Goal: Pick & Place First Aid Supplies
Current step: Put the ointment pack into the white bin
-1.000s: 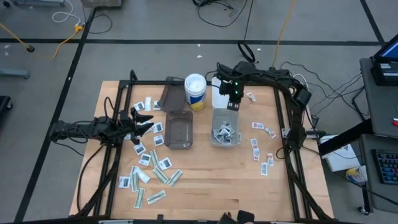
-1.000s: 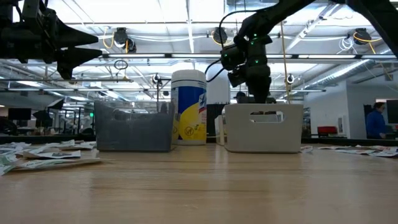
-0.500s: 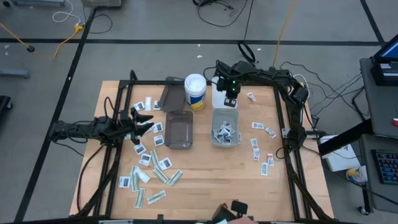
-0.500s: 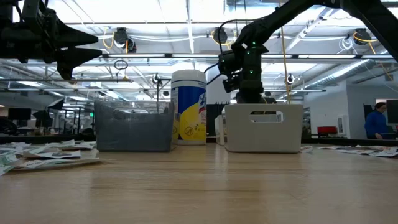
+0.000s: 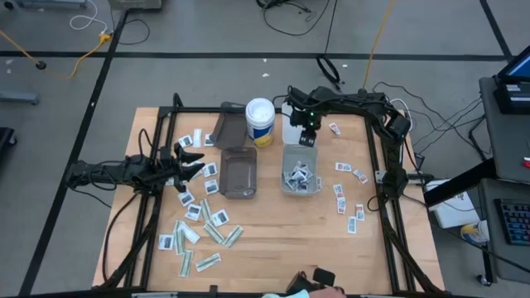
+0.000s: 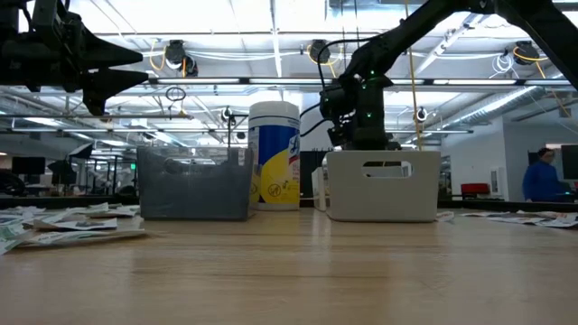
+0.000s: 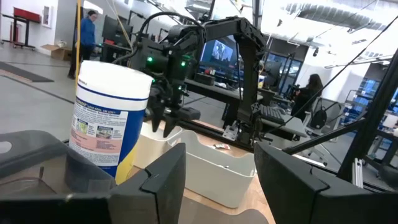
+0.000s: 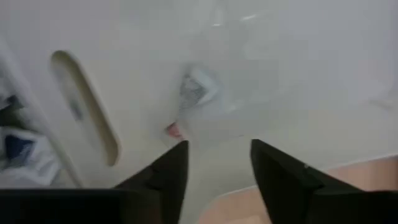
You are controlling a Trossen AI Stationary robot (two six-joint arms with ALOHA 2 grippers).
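Behind the clear bin (image 5: 300, 172), right at its far rim, the right gripper (image 5: 308, 137) hangs with its fingers spread and nothing between them; the wrist view is basically just the bin's pale wall with a handle slot. A white wipes canister (image 5: 260, 121) stands just left of it, next to the smoky bin (image 5: 238, 172). The left gripper (image 5: 192, 162) hovers over the left side of the table (image 5: 281, 248), jaws parted and empty, looking toward the canister and both bins. First aid packets (image 5: 203, 228) are scattered near the left arm, a smaller bunch (image 5: 348, 199) sits right of the clear bin, and a few lie inside it (image 5: 300, 177). From table height the bin walls hide what's inside, and the loose packets are probably those flat slivers at the edges (image 6: 54, 230). A person (image 6: 542, 176) stands far back.
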